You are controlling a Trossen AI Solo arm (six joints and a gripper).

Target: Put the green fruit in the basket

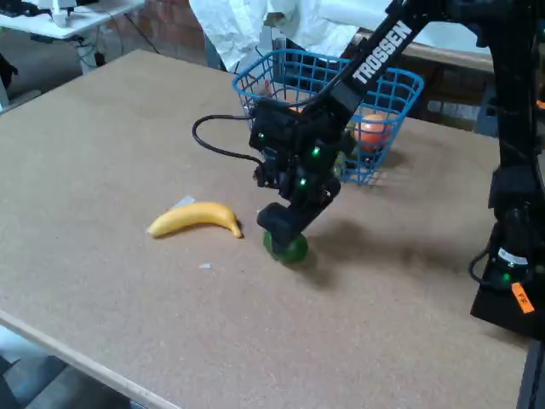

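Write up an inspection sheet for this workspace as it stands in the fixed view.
Surface: brown board table, small pale scraps beside the banana.
Job's things: green fruit on the table under the tool; blue basket behind, holding an orange-pink fruit.
Clutter: yellow banana left of the green fruit.
Grippers: tool down on the green fruit; grip cannot be told.
Cables: black cable looping from the wrist.
Surroundings: white cloth, second table.

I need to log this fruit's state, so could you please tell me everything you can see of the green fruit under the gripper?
The green fruit is smooth, glossy, dark green and rounded. It rests on the brown table, to the right of the banana and apart from it. The gripper is right down on top of it, hiding its upper part; whether the fingers are closed on it cannot be told. It lies outside the basket.
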